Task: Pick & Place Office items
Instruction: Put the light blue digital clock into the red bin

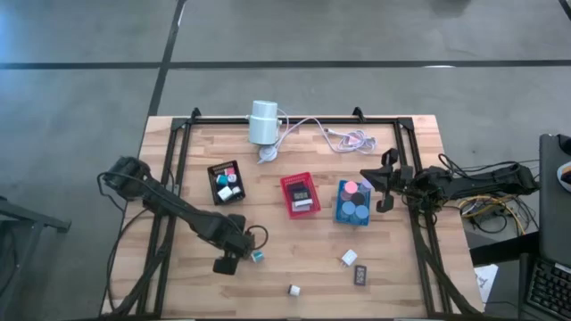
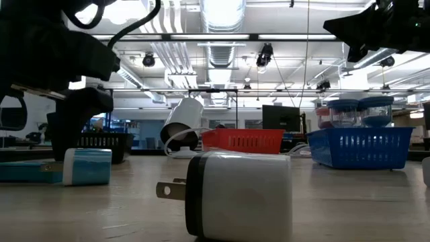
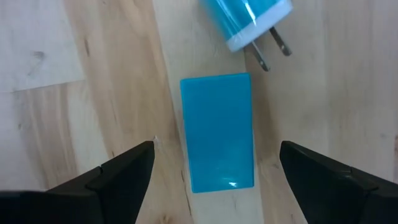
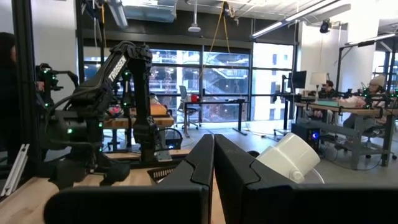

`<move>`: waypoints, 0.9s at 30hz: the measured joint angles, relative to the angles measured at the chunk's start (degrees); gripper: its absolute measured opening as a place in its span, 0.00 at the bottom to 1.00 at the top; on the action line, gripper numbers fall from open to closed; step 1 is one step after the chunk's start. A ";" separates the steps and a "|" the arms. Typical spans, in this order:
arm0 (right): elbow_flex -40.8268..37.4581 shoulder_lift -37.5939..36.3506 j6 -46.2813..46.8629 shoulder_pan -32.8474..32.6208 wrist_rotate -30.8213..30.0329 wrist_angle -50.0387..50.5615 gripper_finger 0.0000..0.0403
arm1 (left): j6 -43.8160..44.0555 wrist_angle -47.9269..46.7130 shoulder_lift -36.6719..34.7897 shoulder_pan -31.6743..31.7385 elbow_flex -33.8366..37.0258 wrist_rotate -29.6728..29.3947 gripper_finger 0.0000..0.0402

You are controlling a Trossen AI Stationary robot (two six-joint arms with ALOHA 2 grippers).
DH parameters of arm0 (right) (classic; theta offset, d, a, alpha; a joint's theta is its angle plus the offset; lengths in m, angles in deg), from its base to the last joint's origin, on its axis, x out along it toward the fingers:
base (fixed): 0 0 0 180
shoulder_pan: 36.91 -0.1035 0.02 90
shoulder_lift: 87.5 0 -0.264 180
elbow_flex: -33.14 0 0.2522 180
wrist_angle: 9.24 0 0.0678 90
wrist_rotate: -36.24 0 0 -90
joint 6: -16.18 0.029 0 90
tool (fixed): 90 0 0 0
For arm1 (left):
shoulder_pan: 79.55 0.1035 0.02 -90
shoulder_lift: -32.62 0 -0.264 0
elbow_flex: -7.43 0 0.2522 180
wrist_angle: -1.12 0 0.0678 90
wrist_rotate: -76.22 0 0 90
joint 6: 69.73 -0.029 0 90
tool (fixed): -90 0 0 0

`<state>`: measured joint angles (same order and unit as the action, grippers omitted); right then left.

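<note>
Left claw (image 3: 211,171): low over the front-left part of the bench (image 1: 178,299), fingers (image 3: 118,171) spread wide apart, holding nothing. Teal flat block (image 3: 217,132): lies flat on the wood, centred in the gap between the two fingers, touching neither. Teal plug adapter (image 3: 245,18): just beyond the block, on its side, prongs pointing toward the block; in the high view it shows just beside the claw (image 1: 227,264).

Right claw (image 1: 382,182): raised beside the blue tray (image 1: 338,212), fingers pressed together, empty.

White plug adapter (image 2: 238,195): near the bench's front edge, well apart from both claws.

Black tray (image 1: 214,172), red tray (image 1: 287,181): mid-bench, each holding small items.
</note>
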<state>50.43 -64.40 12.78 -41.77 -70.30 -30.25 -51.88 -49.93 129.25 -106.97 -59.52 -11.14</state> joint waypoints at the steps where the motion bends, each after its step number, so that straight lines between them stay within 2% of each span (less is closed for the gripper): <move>1: 0.00 0.00 0.00 0.00 0.00 0.01 0.02 | -0.24 0.11 0.40 0.00 0.00 0.01 0.87; 7: 0.00 0.00 -0.21 0.02 0.00 0.01 0.02 | -1.17 0.48 2.32 0.02 -0.04 -0.07 0.86; 10: 0.00 0.00 -0.21 0.02 0.00 0.01 0.02 | -1.40 0.46 2.43 0.09 -0.04 -0.11 0.81; 13: 0.00 0.00 -0.20 0.02 0.00 0.01 0.02 | -1.38 0.37 2.43 0.24 -0.01 -0.09 0.69; 20: 0.00 0.00 -0.20 0.02 0.00 0.15 0.02 | -1.84 0.07 2.36 0.38 0.00 -0.05 0.32; 27: 0.00 0.00 -0.20 0.02 0.00 0.28 0.02 | -4.48 -2.35 -1.07 0.67 0.28 3.70 0.31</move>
<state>50.43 -64.40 12.58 -41.75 -70.30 -29.98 -56.36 -52.29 128.18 -106.29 -59.23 -7.44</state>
